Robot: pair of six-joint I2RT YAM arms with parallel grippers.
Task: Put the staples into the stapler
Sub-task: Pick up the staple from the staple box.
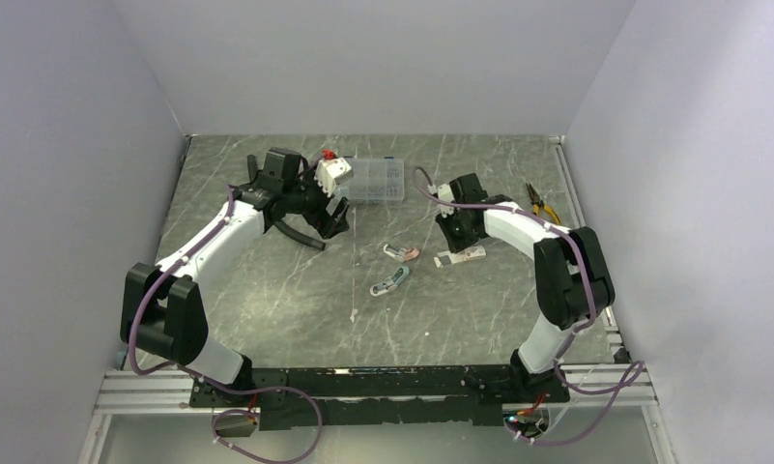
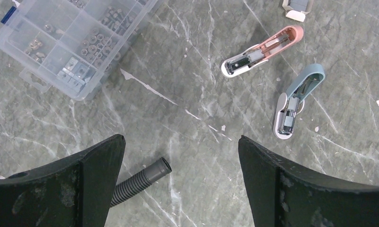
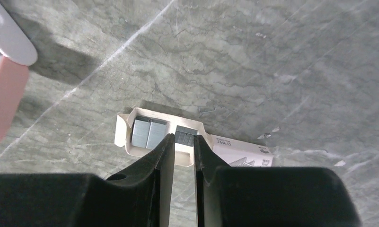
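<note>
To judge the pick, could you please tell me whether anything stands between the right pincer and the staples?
Nothing visible does. The right pincer stands at the open carton, its tips seemingly either side of one strip of the staples. Nothing lies between there and the pink stapler either.

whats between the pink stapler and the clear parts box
Nothing: between the pink stapler and the clear parts box the marbled tabletop is bare, as the left wrist view shows.

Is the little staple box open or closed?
Open. The box has its tray slid out of the printed sleeve, with grey staples showing inside.
</note>
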